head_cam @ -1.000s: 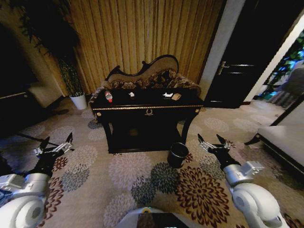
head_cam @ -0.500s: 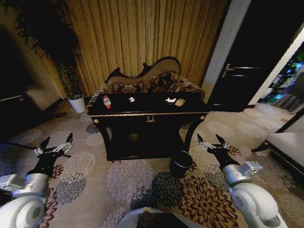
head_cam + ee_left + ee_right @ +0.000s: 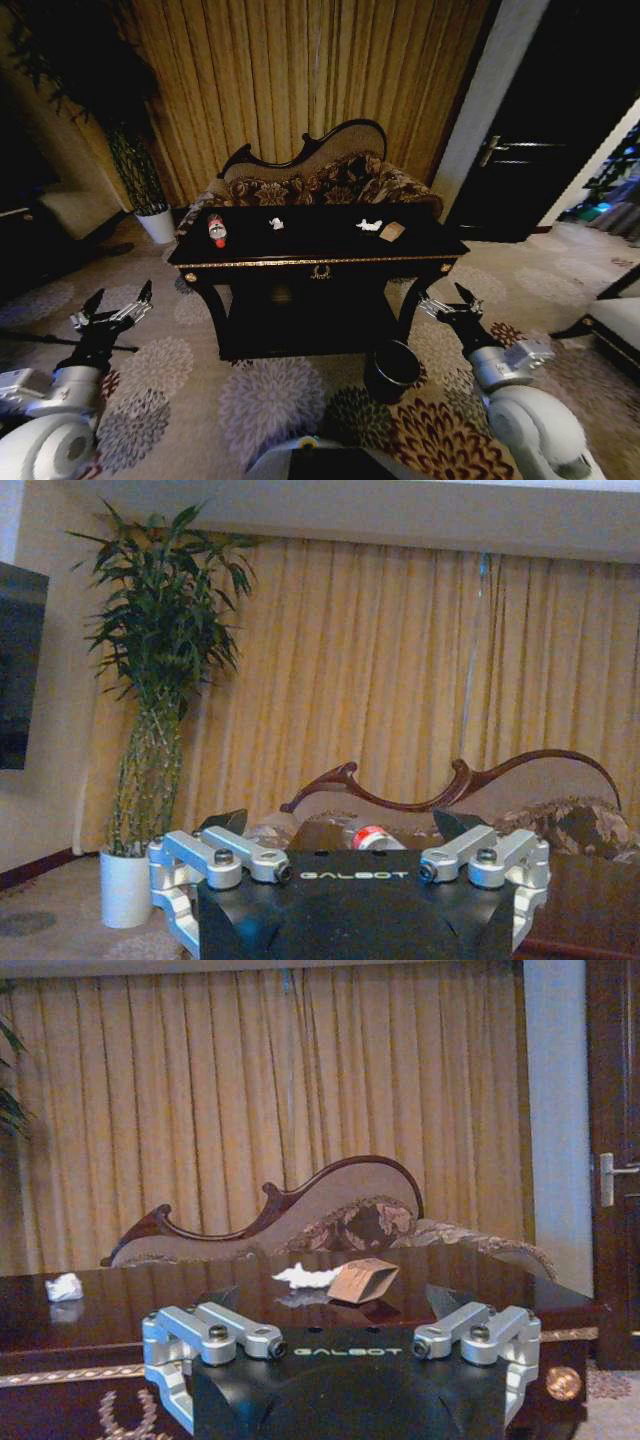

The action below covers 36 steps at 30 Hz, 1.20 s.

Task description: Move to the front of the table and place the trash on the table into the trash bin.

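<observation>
Sofa [image 3: 320, 180] sits right behind the table [image 3: 315, 262], plant pot [image 3: 157, 225] off left. Bottle [image 3: 216, 230], paper scraps [image 3: 369, 225] on top; bin [image 3: 391, 370] at its front-right foot. Left gripper [image 3: 118, 305], right gripper [image 3: 447, 300] hover low, fingers apart, holding nothing.

My table [image 3: 318, 262] stands ahead with a bottle [image 3: 216, 230] and white scraps [image 3: 369, 225] on top. The trash bin [image 3: 391, 369] sits on the carpet by its right leg. My left end effector [image 3: 118, 304] and right end effector [image 3: 447, 300] hover open, low at either side.
</observation>
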Tool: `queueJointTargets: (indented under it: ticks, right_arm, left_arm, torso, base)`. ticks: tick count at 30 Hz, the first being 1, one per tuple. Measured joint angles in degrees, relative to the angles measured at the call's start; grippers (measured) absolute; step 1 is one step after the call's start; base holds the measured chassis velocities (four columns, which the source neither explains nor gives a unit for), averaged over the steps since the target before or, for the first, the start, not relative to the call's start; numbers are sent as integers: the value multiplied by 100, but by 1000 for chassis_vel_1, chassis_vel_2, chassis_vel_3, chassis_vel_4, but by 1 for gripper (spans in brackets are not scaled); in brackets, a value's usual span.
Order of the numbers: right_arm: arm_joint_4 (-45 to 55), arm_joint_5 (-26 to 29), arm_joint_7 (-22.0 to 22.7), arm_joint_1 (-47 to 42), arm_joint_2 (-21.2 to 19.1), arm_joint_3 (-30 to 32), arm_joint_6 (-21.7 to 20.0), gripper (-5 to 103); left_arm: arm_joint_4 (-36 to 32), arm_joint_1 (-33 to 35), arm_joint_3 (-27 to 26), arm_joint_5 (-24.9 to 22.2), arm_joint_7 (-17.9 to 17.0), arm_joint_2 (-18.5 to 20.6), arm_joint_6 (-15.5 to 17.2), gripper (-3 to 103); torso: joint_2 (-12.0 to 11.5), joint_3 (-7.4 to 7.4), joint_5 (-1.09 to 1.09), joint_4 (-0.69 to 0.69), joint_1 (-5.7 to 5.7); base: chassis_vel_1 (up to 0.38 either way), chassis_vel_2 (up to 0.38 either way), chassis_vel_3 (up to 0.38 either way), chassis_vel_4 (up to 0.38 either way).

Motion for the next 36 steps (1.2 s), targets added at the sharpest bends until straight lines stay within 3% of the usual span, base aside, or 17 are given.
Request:
queueJointTargets:
  ticks: [21,26,36]
  right_arm:
    - [-27,-140,16,55,-8,-142,-16,100]
    - [-100,-94,41,199,-144,-200,-178,100]
    - [-1045,629,475,1339,-810,-536,-651,100]
  left_arm:
    - [14,-20,18,-1,6,-16,-8,100]
    - [2,-15,-8,-1,6,-21,-8,100]
    - [-110,-21,-5,12,7,-21,50,100]
  torso:
    - [0,-1,0,0,-1]
    - [2,-2,0,1,-3]
    - [0,0,2,0,-1]
  base:
    - [-129,129,132,-127]
    - [0,0,0,0]
    - [0,0,0,0]
